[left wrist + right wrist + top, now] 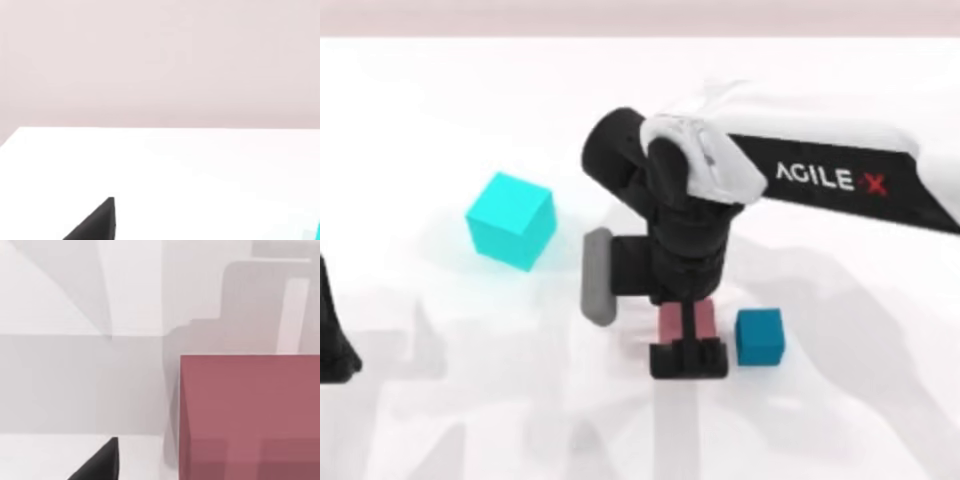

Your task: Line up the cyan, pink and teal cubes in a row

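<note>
The dusty pink cube [682, 322] rests on the white table right of centre, partly under my right gripper [688, 360]. That gripper hangs low over it, open, with the jaws straddling the cube's near side. In the right wrist view the pink cube [250, 415] looms large, with a clear gap between it and the one dark fingertip [102, 462] that shows. The small teal cube [759, 336] sits just right of the pink one, a narrow gap apart. The large cyan cube [510, 220] stands alone farther left and back. My left gripper [335, 345] stays parked at the left edge.
The right arm [820, 175] reaches in from the right over the table's middle. A sliver of the cyan cube [317, 232] and one fingertip [100, 222] show in the left wrist view, along with the table's far edge [160, 128].
</note>
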Tool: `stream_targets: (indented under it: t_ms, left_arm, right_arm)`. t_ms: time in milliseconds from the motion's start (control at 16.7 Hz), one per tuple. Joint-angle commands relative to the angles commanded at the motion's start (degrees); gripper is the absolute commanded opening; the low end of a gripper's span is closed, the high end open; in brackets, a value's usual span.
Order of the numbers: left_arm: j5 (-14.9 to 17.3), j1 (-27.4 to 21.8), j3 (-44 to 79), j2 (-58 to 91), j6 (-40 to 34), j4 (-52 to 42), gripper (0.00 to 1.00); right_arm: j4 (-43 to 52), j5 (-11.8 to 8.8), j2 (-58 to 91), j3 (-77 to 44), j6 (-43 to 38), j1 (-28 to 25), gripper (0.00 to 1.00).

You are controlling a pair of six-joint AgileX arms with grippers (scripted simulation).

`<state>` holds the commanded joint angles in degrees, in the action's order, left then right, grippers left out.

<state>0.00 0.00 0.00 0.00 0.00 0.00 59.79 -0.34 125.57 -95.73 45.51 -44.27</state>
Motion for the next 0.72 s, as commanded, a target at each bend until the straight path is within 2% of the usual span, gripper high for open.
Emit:
stream_targets:
  t_ms: [360,720]
  left_arm:
    - [0.0,0.0,0.0,0.0,0.0,0.0,1.0]
    - [0.0,0.0,0.0,0.0,0.0,0.0,1.0]
  right_arm:
    - [11.1,0.0,-2.7,-8.2,0.0,-0.2,1.0]
    - [11.7,0.0,-2.8,-8.8,0.0,0.0,1.0]
